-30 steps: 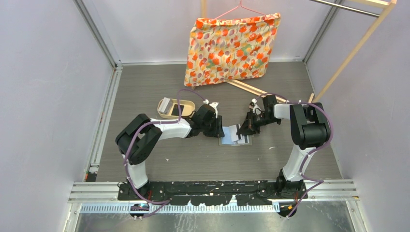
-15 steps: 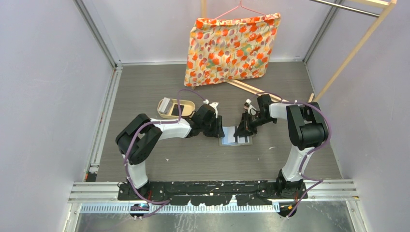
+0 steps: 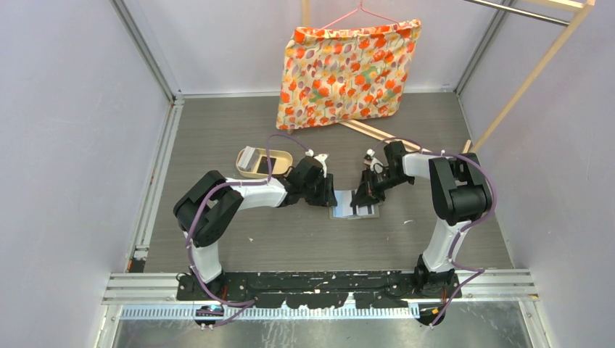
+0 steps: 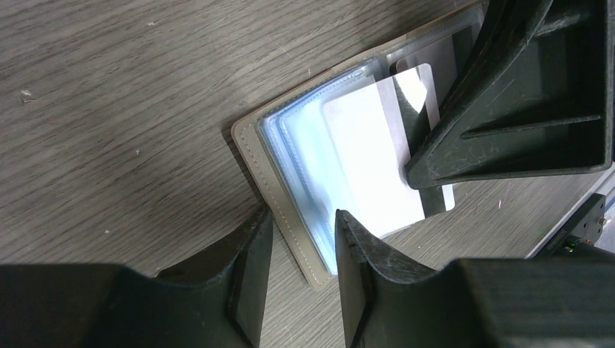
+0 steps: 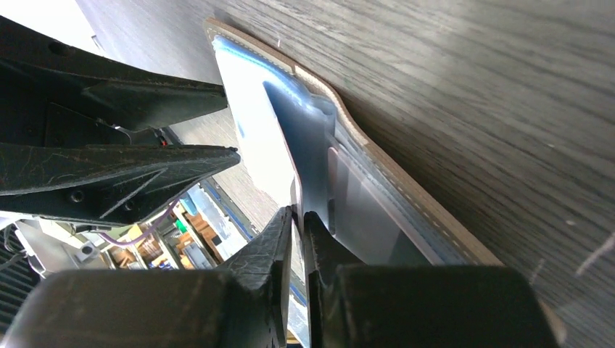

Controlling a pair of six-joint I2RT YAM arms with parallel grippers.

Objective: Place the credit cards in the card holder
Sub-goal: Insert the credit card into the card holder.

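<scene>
Robot at work: the left arm [image 3: 239,196] and the right arm [image 3: 453,188] fold inward at the elbows, and their forearms converge so that the two claws face each other tip to tip, close but apart. The left claw [image 4: 301,232] points downward with its jaws partly spread. One finger stands on either side of the card holder's [image 4: 304,167] edge, which lies flat across the gap. Opposite it, the right claw [image 5: 297,217] is tilted low. Its jaws are almost together on a thin credit card [image 4: 370,159] pinched between the fingertips. Purple cables [image 3: 279,138] loop along both arms from base to wrist.
</scene>
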